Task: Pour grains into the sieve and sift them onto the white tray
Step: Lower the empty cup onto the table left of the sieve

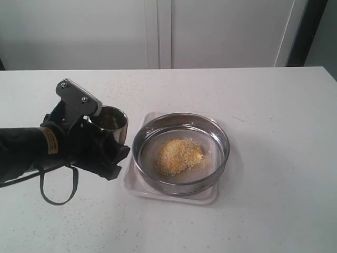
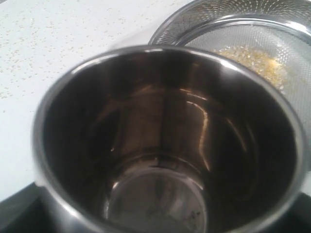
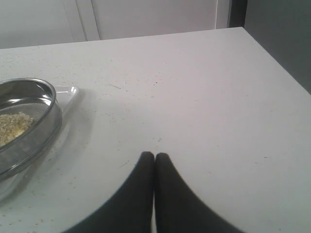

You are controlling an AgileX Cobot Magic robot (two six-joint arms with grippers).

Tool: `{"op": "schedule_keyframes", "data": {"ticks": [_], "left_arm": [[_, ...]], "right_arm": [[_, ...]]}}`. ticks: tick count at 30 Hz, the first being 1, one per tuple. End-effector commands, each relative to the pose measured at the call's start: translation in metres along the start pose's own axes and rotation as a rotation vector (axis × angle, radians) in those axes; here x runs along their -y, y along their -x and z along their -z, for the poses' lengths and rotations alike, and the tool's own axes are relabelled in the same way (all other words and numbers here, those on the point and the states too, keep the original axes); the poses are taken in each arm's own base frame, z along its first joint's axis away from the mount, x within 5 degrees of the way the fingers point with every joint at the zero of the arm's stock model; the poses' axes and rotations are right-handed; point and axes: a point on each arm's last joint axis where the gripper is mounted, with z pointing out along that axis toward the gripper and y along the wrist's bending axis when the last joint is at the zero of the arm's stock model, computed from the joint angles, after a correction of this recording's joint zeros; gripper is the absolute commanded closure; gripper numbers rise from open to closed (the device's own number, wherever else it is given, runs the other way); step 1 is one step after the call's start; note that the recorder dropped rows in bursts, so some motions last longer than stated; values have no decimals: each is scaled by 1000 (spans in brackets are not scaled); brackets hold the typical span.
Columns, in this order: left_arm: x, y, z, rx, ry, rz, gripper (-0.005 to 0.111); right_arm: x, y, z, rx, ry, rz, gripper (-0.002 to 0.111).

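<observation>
Outside view, my left claw (image 1: 108,141): it pinches the steel cup (image 1: 109,119) from the sides, with the cup's mouth facing up.
Outside view, cup: it is just beside the sieve (image 1: 222,141), and I cannot tell if they touch.
Outside view, sieve: it sits on the white tray (image 1: 135,182), about the middle of the desk (image 1: 274,121).
Outside view, white tray: only its corners and a bit of its rim peek out from under the sieve.
Outside view, grains (image 1: 178,156): a yellow heap on the mesh, in the middle of the sieve.
Left wrist view, cup (image 2: 160,160): it fills almost the whole picture. It is shiny inside, and I see no heap at the bottom.
Left wrist view, sieve (image 2: 233,14): it is just past the cup's rim, with grains (image 2: 252,60) lying on its mesh.
Left wrist view, desk (image 2: 73,29): tiny specks (image 2: 29,53) lie scattered on it.
Right wrist view, my right claw (image 3: 154,156): its two black fingers are pressed together with nothing between them, over bare desk.
Right wrist view, sieve (image 3: 46,121): it is well apart from my right claw, with a corner of the white tray (image 3: 68,91) poking out under it.
Right wrist view, grains (image 3: 14,125): they are inside the sieve.
</observation>
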Motion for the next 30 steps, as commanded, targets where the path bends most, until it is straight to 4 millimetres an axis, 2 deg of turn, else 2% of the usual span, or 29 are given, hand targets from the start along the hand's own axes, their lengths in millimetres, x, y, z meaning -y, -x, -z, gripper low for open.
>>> {"op": "schedule_keyframes", "data": {"ticks": [1, 4, 13, 30], "left_arm": [[4, -7, 6, 101, -23, 34, 107], [7, -16, 9, 137, -29, 63, 107], [11, -47, 16, 87, -18, 69, 107], [16, -77, 28, 99, -16, 68, 107]], "right_arm": [[0, 0, 0, 15, -3, -3, 108], [0, 0, 0, 15, -3, -3, 108], [0, 0, 0, 15, -3, -3, 108], [0, 0, 0, 15, -3, -3, 108]]}}
